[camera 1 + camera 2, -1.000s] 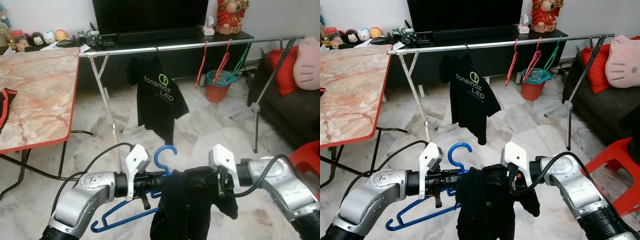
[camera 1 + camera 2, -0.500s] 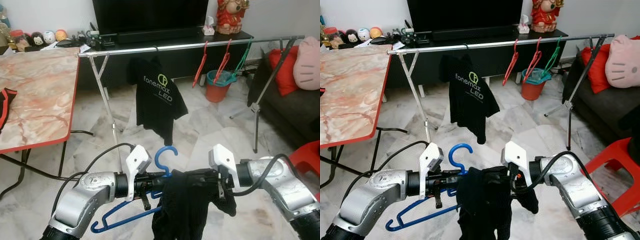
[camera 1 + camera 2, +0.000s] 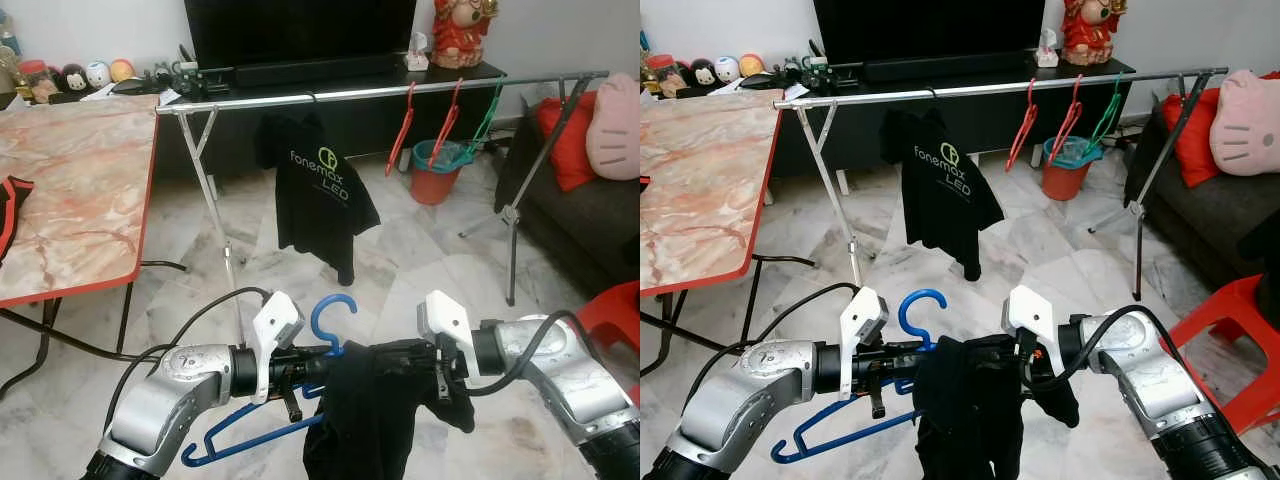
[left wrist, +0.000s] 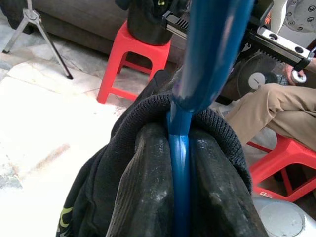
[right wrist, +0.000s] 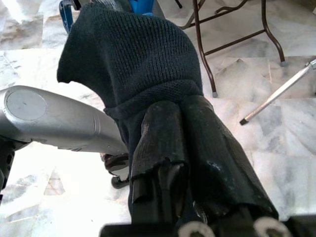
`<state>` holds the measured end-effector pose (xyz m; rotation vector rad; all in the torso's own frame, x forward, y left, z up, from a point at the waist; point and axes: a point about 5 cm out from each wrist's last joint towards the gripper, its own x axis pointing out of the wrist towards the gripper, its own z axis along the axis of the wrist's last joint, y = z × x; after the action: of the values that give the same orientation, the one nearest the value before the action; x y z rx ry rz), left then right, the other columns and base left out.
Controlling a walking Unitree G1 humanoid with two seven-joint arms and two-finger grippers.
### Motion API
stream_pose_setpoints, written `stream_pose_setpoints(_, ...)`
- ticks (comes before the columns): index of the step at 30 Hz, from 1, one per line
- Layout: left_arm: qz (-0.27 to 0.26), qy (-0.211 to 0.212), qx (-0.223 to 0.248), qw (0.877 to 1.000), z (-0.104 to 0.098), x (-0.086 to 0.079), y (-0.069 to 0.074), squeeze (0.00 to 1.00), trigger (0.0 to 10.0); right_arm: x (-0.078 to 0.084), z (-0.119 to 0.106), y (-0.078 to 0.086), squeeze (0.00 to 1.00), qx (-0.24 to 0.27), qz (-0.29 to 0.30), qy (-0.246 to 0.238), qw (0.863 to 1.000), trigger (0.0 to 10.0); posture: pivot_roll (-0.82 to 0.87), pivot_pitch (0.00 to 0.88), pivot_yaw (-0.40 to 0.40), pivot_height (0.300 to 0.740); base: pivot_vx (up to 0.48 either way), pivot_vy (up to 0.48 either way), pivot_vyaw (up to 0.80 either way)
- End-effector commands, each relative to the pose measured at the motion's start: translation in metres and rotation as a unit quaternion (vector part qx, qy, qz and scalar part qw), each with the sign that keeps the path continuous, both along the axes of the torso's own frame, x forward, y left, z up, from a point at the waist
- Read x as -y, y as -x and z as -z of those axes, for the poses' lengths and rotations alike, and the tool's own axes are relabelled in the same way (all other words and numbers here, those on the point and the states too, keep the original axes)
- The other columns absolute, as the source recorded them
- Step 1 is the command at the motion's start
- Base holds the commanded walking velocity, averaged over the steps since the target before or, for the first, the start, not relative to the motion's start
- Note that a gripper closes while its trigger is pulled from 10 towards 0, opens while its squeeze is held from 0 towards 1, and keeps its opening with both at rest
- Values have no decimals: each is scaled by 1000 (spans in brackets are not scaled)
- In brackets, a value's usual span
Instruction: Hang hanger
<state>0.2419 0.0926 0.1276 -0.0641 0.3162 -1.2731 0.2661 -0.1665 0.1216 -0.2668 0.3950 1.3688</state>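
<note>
holding the blue hanger (image 3: 300,400) low and near, between both arms, with a black garment (image 3: 372,420) draped over it. left hand (image 4: 180,197) is clamped on the hanger's stem just under the hook, fingers (image 4: 148,187) tight either side of the blue bar in the left wrist view. right hand (image 5: 190,148) is pinched shut on a fold of the garment at the hanger's right shoulder.

change over the last second: almost none at the arms, same grip and same height. the room stayed still in the head views, so i read that as the camera holding steady. the shirt on the rail swung slightly. so for the task: still in carry, hook not yet raised toward the rail.

around: clothes rail (image 3: 380,92) runs across the far side, well apart from the hanger. black printed t-shirt (image 3: 318,190) hangs left of centre on it; two red hangers (image 3: 425,125) and a green hanger (image 3: 490,110) sit further right. free rail between shirt and red hangers looks like the slot to aim for.

in the way: marble-top table (image 3: 70,190) on the left, red stool (image 3: 610,320) near right, sofa with pink cushion (image 3: 612,125) far right, orange bucket (image 3: 437,172) beyond the rail. a person's leg (image 4: 266,111) shows in the left wrist view, seated close by. risk i see: the garment slipping off while lifting.
</note>
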Motion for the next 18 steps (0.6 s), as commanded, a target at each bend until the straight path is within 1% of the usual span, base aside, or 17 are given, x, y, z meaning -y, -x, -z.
stream_pose_setpoints(1, 29, 30, 34, 999, -16, 10, 0, 0, 10000, -10, 5, 4, 298, -14, -25, -2, 1000, 10000, 14, 0, 4, 740, 0, 0, 0)
stream_pose_setpoints(2, 30, 30, 33, 999, -16, 10, 0, 0, 10000, -10, 5, 4, 1000, -16, -26, -3, 1000, 10000, 14, 0, 4, 740, 0, 0, 0)
stream_pose_setpoints(7, 33, 29, 33, 998, -17, 10, 0, 0, 10000, -9, 4, 1, 1000, -11, -32, 7, 999, 10000, 15, 0, 8, 740, 0, 0, 0)
stream_pose_setpoints(8, 34, 30, 33, 998, -17, 10, 0, 0, 10000, -9, 3, 1, 0, -10, -40, 6, 999, 10000, 15, 0, 8, 740, 0, 0, 0)
stream_pose_setpoints(10, 35, 30, 33, 998, -17, 11, 0, 0, 10000, -9, 2, 2, 0, -13, -49, 5, 999, 10000, 15, 0, 8, 740, 0, 0, 0)
stream_pose_setpoints(18, 35, 30, 33, 998, -17, 11, 0, 0, 10000, -9, 2, 2, 0, -13, -49, 5, 999, 10000, 15, 0, 8, 740, 0, 0, 0)
